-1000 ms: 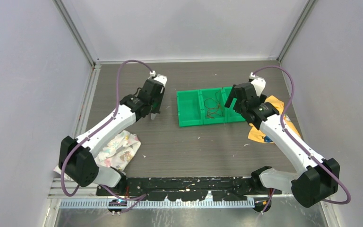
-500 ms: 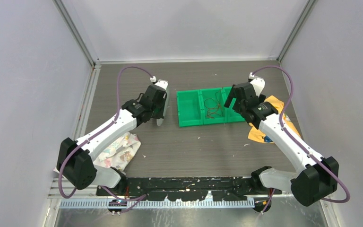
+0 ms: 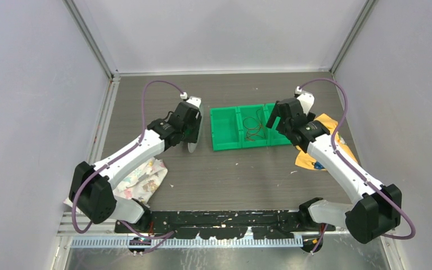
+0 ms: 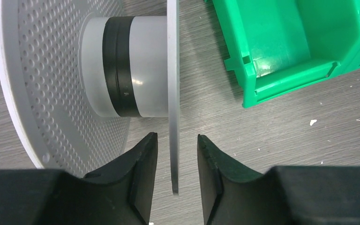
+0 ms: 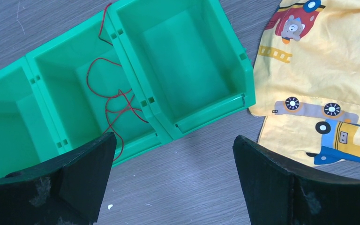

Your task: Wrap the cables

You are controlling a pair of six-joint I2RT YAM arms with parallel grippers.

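Observation:
Thin red cables [image 3: 252, 126] lie in loose loops in the middle compartment of a green three-part bin [image 3: 225, 144]. In the right wrist view the cables [image 5: 115, 101] trail over the bin's [image 5: 206, 119] front rim. My right gripper [image 5: 173, 159] hangs wide open above the bin's right end [image 3: 275, 115], holding nothing. A grey perforated spool [image 4: 122, 70] with a black-banded hub stands on edge left of the bin [image 3: 193, 144]. My left gripper [image 4: 176, 159] straddles its thin flange [image 4: 172, 93], with a gap showing on each side, so it is open [image 3: 189, 130].
A yellow cartoon-print cloth [image 3: 315, 160] lies right of the bin, under the right arm [image 5: 318, 70]. A floral cloth [image 3: 140, 177] sits at the near left. Grey walls close in the table on three sides.
The left gripper and the spool have shifted slightly toward the near side. The right arm has hardly moved.

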